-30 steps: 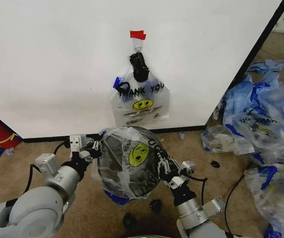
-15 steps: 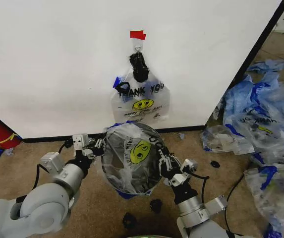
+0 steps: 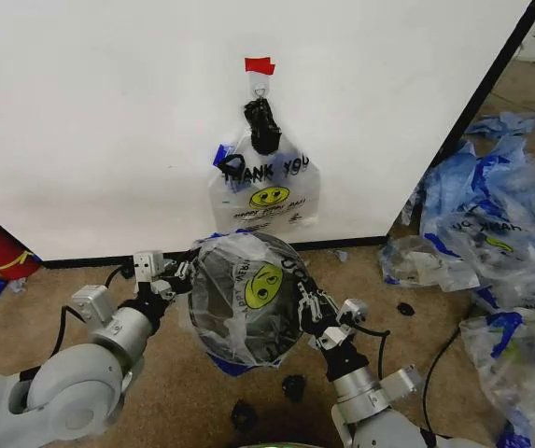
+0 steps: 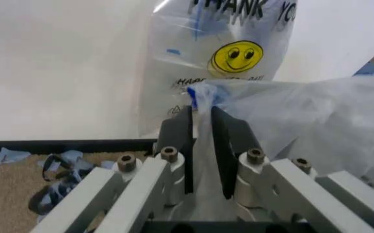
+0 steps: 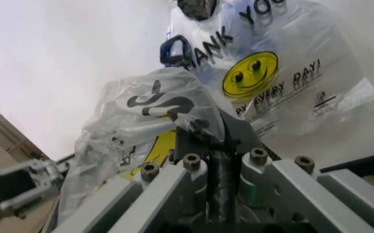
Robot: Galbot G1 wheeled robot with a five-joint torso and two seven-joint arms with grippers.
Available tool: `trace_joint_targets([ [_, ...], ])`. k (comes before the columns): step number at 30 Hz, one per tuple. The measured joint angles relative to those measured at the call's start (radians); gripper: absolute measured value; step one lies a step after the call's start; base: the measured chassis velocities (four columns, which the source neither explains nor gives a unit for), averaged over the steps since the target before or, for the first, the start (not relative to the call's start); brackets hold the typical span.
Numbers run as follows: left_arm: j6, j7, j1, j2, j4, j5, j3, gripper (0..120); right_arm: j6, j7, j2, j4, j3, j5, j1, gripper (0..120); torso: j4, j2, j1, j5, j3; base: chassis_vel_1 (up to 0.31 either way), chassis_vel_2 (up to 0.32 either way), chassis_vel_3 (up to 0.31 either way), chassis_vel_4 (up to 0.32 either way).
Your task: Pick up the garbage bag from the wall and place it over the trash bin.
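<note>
Two hands on one garbage bag, stretched between them across the mouth of the trash bin, smiley face and lettering turned upward, black mesh showing through the film. Set on the carpet floor at the foot of the wall, directly below the bundle of like bags hung from the hook under the red tape strip. Left hand at the bin's left rim, part open around a gathered fold of plastic with blue trim poking out past the fingertips (clearest from the left wrist). Right hand at the opposite rim, clamped on a bunched pleat of clear film. Judged as the fitting stage: draped over the opening, not evidently tucked down all around the rim; near side hard to tell. Handling, by the look: nearly weightless, limp, slippery, easily torn where pulled over wire; no stiffness to hold its own shape, so held open only by tension from both sides. Best taken at the blue-trimmed edge or the handles, where doubled and stronger, never mid-panel. Risk of the light bin tipping or sliding under an uneven pull. Off to the right, well apart, heap of blue-and-clear bags; near the bin, toward the robot, a few black scraps.
</note>
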State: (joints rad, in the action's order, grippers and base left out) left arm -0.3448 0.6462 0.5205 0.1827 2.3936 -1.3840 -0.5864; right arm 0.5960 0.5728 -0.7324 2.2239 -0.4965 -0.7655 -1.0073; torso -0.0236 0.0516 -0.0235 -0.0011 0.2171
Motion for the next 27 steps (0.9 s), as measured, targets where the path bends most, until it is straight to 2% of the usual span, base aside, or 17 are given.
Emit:
trace_joint_targets([
  [16, -0.001, -0.001, 0.000, -0.023, 0.007, 0.002, 0.002, 16, 0.027, -0.031, 0.003, 0.011, -0.004, -0.011, -0.015, 1, 0.0000, 0.000, 0.000, 0.0000, 0.000, 0.000, 0.000, 0.000, 0.000],
  [27, -0.021, -0.040, 0.005, -0.059, -0.025, 0.007, -0.002, 15, 0.055, -0.082, 0.023, 0.058, 0.003, -0.065, -0.019, 1, -0.0001, 0.000, 0.000, -0.0003, 0.000, 0.000, 0.000, 0.000, 0.000],
])
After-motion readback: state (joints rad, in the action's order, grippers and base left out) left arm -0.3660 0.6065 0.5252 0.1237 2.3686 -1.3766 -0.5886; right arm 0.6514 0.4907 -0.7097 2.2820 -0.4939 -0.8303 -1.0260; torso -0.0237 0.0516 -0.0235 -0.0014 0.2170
